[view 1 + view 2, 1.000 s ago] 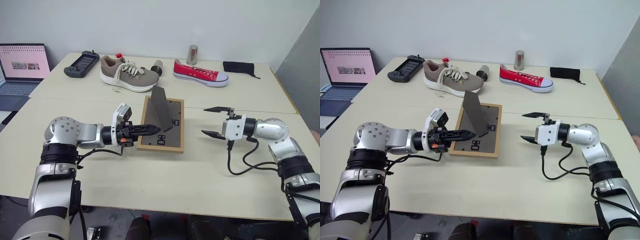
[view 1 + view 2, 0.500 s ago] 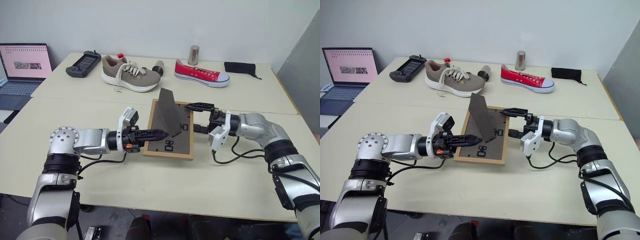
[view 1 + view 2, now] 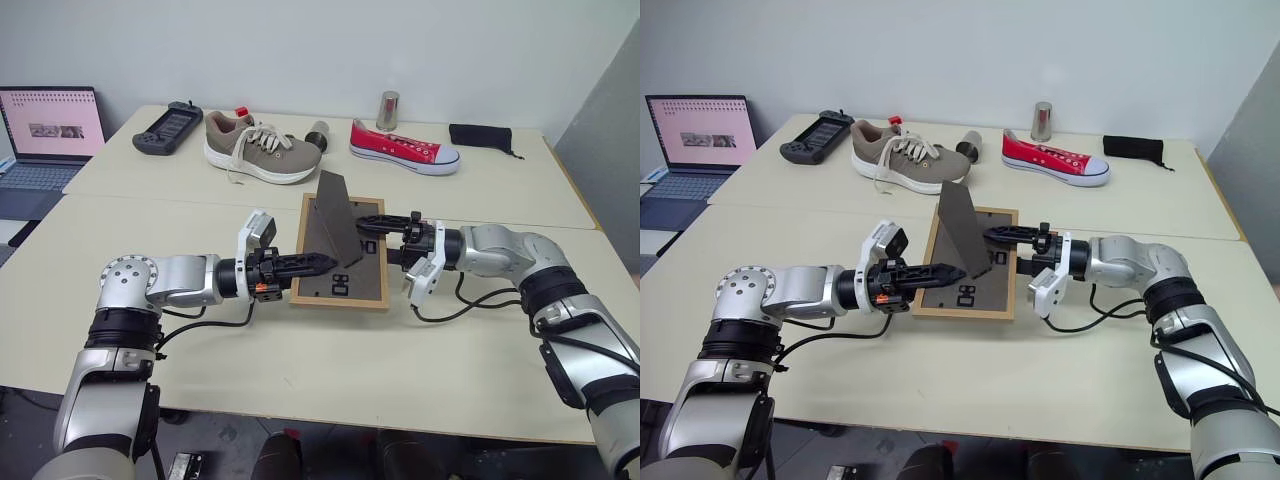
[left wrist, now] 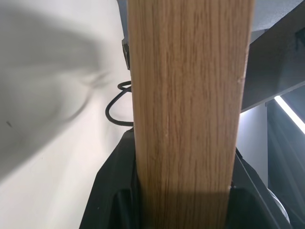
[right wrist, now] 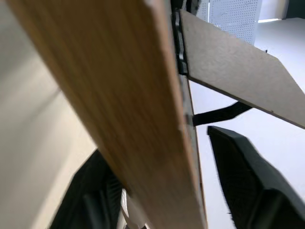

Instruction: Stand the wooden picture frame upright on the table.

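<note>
The left gripper (image 3: 318, 262) keeps its jaws clamped on the left rail of the wooden picture frame (image 3: 340, 255), held above the bench (image 3: 330, 370) near its middle. The right gripper (image 3: 378, 236) has arrived at the right rail, jaws astride it, not yet clamped; a handover from the left gripper seems near.

Near half of the table (image 3: 300, 370) is bare cream surface in front of the wooden picture frame (image 3: 340, 290), open to passage from the front. Both sides of the frame are occupied: left gripper (image 3: 318, 262) clamps its left edge, right gripper (image 3: 372, 236) straddles its right edge, jaws apart. The raised strut (image 3: 332, 228) blocks passage directly above the backing board. Behind the frame, a grey sneaker (image 3: 258, 150), red sneaker (image 3: 402, 148), metal cup (image 3: 386, 109), black controller (image 3: 165, 127) and black pouch (image 3: 480, 135) line the far half.
</note>
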Action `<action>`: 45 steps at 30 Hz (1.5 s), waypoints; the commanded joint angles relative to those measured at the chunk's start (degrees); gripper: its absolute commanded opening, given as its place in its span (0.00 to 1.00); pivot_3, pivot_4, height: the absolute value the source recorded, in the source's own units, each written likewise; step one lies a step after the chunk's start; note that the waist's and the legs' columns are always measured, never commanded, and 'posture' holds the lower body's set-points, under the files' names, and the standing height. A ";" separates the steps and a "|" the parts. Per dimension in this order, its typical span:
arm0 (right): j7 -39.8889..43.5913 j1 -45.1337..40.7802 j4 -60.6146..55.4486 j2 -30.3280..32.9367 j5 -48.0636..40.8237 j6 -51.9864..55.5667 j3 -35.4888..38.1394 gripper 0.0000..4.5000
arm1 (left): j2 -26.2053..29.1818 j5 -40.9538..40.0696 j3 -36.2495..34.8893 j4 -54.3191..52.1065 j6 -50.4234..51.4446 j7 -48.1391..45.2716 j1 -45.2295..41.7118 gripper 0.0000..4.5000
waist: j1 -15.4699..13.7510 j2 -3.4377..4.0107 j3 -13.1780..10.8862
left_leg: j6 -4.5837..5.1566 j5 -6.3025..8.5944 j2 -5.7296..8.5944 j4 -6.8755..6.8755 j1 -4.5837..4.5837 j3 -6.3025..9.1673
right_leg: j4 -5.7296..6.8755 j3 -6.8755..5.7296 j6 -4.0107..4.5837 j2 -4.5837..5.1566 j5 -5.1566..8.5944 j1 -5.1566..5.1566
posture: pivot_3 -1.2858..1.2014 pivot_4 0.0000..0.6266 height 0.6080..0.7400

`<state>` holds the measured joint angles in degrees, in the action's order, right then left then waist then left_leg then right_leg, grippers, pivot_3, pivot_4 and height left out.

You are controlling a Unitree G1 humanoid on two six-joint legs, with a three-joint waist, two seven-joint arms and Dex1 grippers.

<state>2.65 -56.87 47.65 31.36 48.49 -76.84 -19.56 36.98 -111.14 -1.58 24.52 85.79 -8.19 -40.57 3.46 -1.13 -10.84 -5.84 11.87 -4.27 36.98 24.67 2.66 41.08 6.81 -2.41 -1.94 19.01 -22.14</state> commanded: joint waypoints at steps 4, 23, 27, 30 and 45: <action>-8.11 -1.59 -3.56 1.98 3.64 0.62 0.00 0.34 | 0.81 -1.86 -0.19 -1.17 0.15 -0.80 -1.27 0.29 | 0.00 0.00 0.00 | 0.01 -0.01 0.11 0.00 0.00 0.14 | 0.04 -0.04 0.00 0.05 0.00 0.01 | 0.52 0.24 1.00; -11.15 -1.39 -1.43 4.33 1.30 1.03 -2.88 0.29 | 7.27 8.27 -3.52 -9.59 -3.13 -6.99 0.62 0.92 | 0.25 0.00 0.00 | 0.12 -0.07 0.48 -0.04 0.00 0.30 | 0.06 -0.08 0.00 0.34 0.00 0.11 | 0.52 0.24 1.00; -6.28 -0.66 2.31 4.77 -5.72 0.58 -3.24 0.29 | 11.34 13.75 -7.02 -8.64 -4.14 -11.78 -2.16 1.00 | 0.49 -0.01 0.00 | 0.14 -0.07 0.52 -0.04 0.01 0.32 | 0.04 -0.13 0.00 0.39 0.00 0.14 | 0.52 0.24 1.00; 2.76 0.54 5.15 3.08 -17.79 4.16 -2.33 0.29 | 15.18 20.88 -8.02 -13.91 -5.50 -17.26 -0.84 1.00 | 0.80 -0.01 0.00 | 0.15 -0.08 0.55 -0.06 0.01 0.32 | 0.03 -0.17 0.00 0.45 0.00 0.18 | 0.52 0.24 1.00; 58.23 4.22 -18.74 -10.02 -80.85 92.34 9.74 0.29 | 20.21 49.63 -10.47 -40.85 -25.43 -29.96 16.28 1.00 | 0.91 0.04 -0.03 | 0.46 -0.04 0.54 -0.23 -0.24 0.56 | -0.19 -0.86 0.01 0.70 0.04 0.72 | 0.52 0.24 1.00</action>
<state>58.08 -50.72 31.12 22.16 -29.47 10.10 -12.23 57.06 -61.72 -9.05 -12.75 61.97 -36.31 -25.02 4.37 -1.09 -10.87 -5.38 11.84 -3.73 36.73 24.44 3.23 40.88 5.93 -2.40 -1.25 19.05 -21.44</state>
